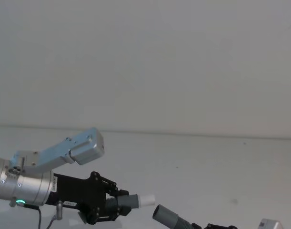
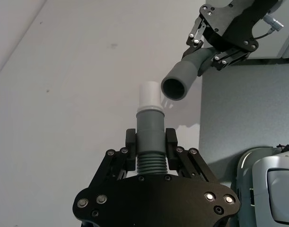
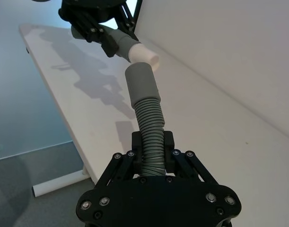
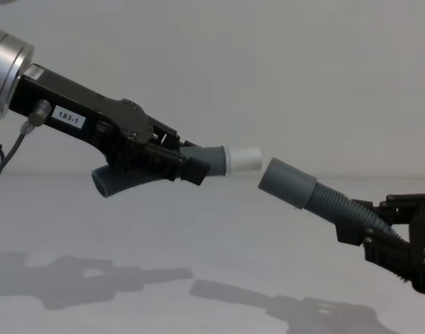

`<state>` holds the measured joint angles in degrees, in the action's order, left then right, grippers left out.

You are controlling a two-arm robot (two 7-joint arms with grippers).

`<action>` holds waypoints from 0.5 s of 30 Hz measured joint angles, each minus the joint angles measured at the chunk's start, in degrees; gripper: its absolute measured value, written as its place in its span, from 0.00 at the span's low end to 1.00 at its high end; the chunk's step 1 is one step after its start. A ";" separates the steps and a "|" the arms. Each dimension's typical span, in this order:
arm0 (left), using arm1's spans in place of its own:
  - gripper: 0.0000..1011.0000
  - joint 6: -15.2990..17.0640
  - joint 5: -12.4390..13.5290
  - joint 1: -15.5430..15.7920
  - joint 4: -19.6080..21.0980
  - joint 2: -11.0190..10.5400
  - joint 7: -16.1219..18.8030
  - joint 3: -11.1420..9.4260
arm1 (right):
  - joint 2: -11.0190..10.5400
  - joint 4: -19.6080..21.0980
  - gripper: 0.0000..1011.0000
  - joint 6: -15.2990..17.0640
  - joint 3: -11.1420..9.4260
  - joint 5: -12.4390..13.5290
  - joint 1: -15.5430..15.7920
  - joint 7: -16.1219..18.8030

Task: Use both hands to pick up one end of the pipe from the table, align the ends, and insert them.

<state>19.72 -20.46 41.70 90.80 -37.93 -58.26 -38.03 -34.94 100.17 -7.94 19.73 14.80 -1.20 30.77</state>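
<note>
Both pipe pieces hang above the white table. My left gripper is shut on the piece whose narrow cuff carries a white tip. From the lower right, my right gripper is shut on the corrugated piece that ends in a wider grey socket. The two ends face each other with a small gap, the socket slightly lower and tilted up toward the tip. In the left wrist view the socket mouth sits just to the right of the white tip.
The table's edge drops to grey floor on one side in the right wrist view. A grey-white rounded object sits low beside the table. Shadows of both arms lie on the table surface.
</note>
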 joint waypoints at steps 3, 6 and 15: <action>0.32 0.06 -0.08 0.18 0.15 -0.17 -0.07 -0.17 | 0.13 -0.29 0.23 0.13 0.14 -0.20 -0.20 -0.09; 0.32 0.14 -0.22 0.34 0.28 -0.34 -0.16 -0.30 | 0.24 -0.57 0.23 0.32 0.25 -0.38 -0.41 -0.18; 0.32 0.17 -0.71 0.67 0.30 -0.57 -0.28 -0.69 | 0.53 -1.18 0.23 0.94 0.49 -0.53 -0.98 -0.33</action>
<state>19.89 -21.17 42.37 91.10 -38.50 -58.54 -38.71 -34.40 99.00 -7.00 20.22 14.27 -2.18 30.44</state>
